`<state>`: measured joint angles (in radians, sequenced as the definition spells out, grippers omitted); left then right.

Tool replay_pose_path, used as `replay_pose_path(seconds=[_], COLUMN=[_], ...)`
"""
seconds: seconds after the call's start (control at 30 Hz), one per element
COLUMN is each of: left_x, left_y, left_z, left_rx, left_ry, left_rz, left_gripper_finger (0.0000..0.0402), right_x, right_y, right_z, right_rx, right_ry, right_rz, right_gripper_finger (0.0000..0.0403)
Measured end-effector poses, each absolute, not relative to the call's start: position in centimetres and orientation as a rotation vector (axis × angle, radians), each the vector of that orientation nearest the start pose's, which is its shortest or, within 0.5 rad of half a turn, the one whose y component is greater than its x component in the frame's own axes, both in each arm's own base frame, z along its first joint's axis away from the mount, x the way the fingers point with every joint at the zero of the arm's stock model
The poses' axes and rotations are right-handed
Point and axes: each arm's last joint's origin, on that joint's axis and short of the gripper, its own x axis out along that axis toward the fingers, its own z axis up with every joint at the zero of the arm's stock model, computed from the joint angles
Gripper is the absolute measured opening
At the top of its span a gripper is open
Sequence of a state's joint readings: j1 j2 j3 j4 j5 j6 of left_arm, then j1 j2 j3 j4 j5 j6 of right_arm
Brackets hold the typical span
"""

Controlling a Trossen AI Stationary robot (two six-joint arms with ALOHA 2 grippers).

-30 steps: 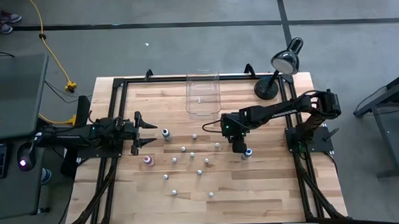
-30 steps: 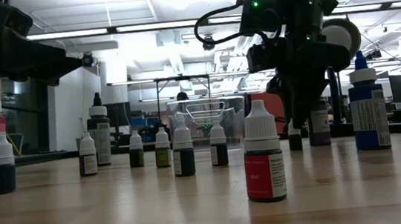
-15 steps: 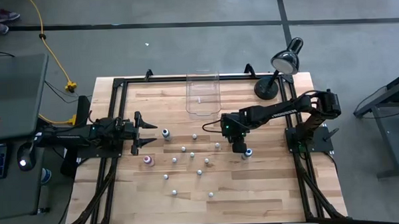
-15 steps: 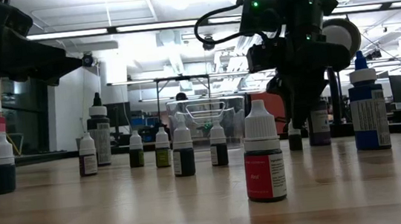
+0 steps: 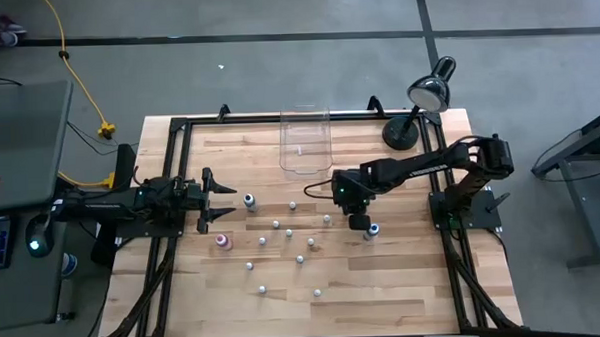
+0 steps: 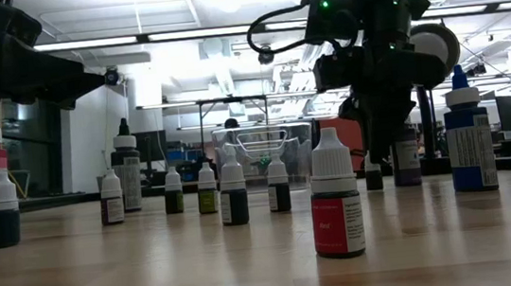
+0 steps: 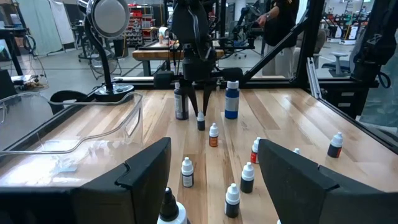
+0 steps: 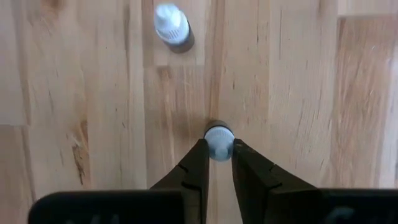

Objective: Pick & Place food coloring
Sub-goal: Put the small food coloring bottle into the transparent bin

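Your right end effector (image 8: 217, 163) pinches the white cap of a small food coloring bottle (image 8: 218, 141) standing upright on the desk (image 8: 298, 93), near the clear bin (image 5: 306, 143). Expect a light, rigid, easily tipped bottle; grip below the cap.

Fifteen food coloring bottles show in all. One small bottle (image 8: 219, 140) sits pinched between the fingers of the right gripper (image 5: 358, 223). Ten small white-capped bottles (image 5: 276, 224) stand free on its side toward the left gripper (image 5: 229, 201). Four are larger: a blue bottle (image 5: 372, 229) and a dark bottle (image 7: 180, 102) flank the right gripper, and two larger bottles (image 5: 222, 240) stand near the left one. There is one clear bin (image 5: 306, 140) and one lamp (image 5: 429, 91).
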<state>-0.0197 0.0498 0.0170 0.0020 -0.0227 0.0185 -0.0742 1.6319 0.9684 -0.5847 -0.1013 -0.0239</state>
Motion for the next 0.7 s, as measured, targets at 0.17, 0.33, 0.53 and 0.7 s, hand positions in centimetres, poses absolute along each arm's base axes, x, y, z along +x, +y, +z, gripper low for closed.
replay_pose_path(seconds=[0.17, 0.33, 0.53, 0.7], left_x=[10.0, 10.0, 10.0, 10.0], left_y=[-0.1, -0.1, -0.1, -0.1], left_z=[16.6, 16.6, 16.6, 16.6], left_rx=[0.019, 0.019, 0.019, 0.019], left_ry=[0.031, 0.031, 0.031, 0.031], left_rz=[0.003, 0.002, 0.002, 0.003], left_gripper_finger=[0.0239, 0.0239, 0.0239, 0.0239], right_x=[29.6, 30.4, 31.5, 31.9], right_y=[-1.9, -2.6, -3.8, -5.5], right_z=[19.3, 23.1, 28.0, 31.3], right_rx=[0.103, 0.093, 0.082, 0.095], right_ry=[1.184, 1.131, 1.054, 0.971], right_rz=[0.019, -0.020, -0.085, -0.186], right_gripper_finger=[0.0046, 0.0047, 0.0047, 0.0049])
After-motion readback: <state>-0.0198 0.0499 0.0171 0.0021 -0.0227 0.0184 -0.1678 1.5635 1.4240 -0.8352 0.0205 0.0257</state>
